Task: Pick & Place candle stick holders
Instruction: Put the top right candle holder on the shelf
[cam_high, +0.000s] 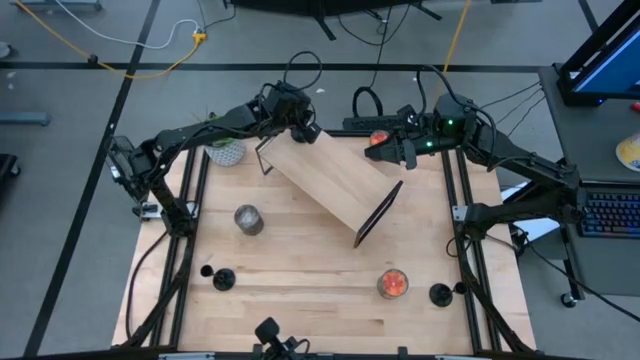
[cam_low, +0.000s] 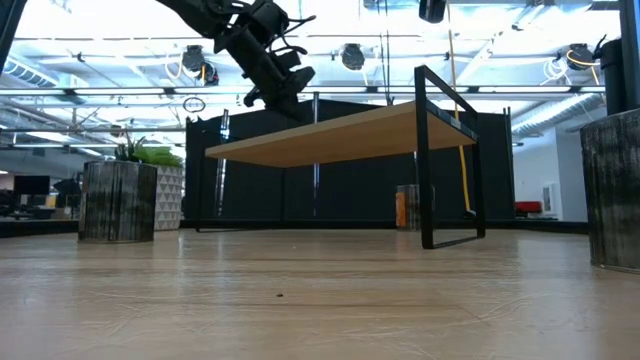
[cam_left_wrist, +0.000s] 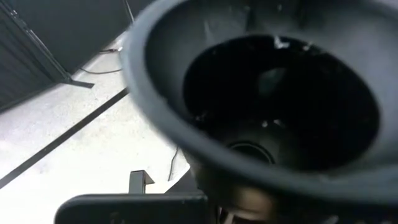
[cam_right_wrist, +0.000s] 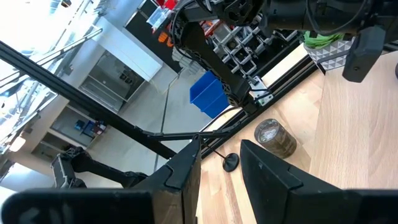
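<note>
While the left arm reaches over the far-left end of the table, left gripper (cam_high: 300, 125) sits at the far end of the wooden shelf (cam_high: 335, 180), just above its top board in the low view.

- Left gripper grip: cannot be told. The left wrist view is filled by a black cup-shaped object (cam_left_wrist: 273, 93) close to the camera. Whether it is a candle stick holder cannot be confirmed.
- Right gripper (cam_high: 397, 152): far-right part of the table, just beside the far jar candle (cam_high: 379, 140), which is orange-red. Jaws stand apart with a clear gap and hold nothing, as the right wrist view shows.
- Near-left holder (cam_high: 222, 280): matte black, disc base, standing on the table near its near-left corner, apart from both grippers.
- Near-right holder (cam_high: 440, 294): same type, standing near the near-right corner, beside the near jar candle (cam_high: 392, 283).
- Wooden shelf: light board on black frame legs, set diagonally across the middle of the table (cam_high: 300, 300).
- Grey candle (cam_high: 248, 220): cylindrical, left of the shelf, between the plant pot (cam_high: 226, 152) and the near-left holder.
- Plant pot: patterned, green leaves, at the far-left, near the left arm.
</note>
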